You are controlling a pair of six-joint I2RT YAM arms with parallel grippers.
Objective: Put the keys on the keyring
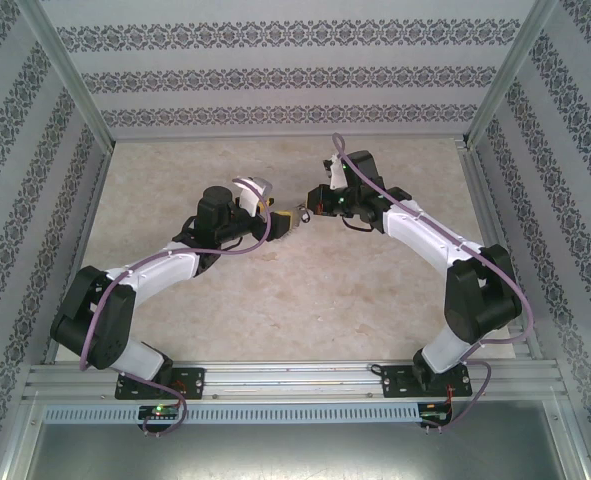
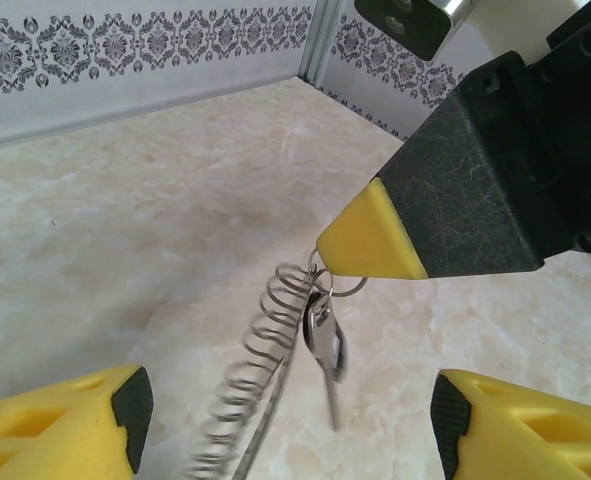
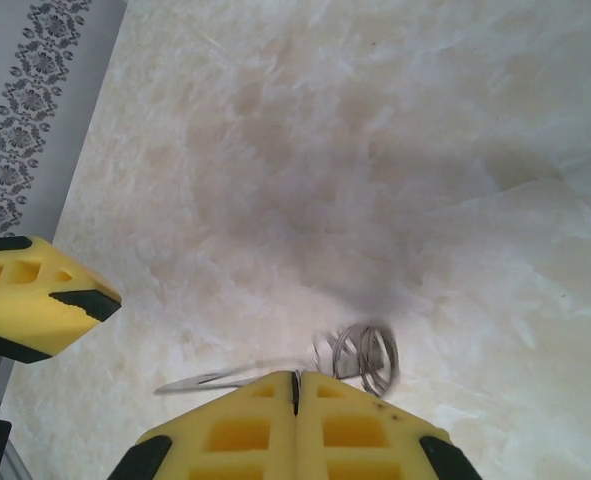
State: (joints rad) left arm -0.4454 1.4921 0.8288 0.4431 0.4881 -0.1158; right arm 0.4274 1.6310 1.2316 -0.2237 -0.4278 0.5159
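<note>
The key hangs blade-down from the keyring pinched in the right claw; left claw apart.

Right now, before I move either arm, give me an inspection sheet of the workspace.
Surface: marbled beige table, no damage seen.
Job's things: key and coiled chain hang from a small ring pinched by the right claw.
Clutter: nothing seen.
Claws: right claw shut on the small ring; left claw open, facing the key, not touching it.
Cables: purple cables run along both arms.
Surroundings: patterned wall panels, aluminium frame.
</note>
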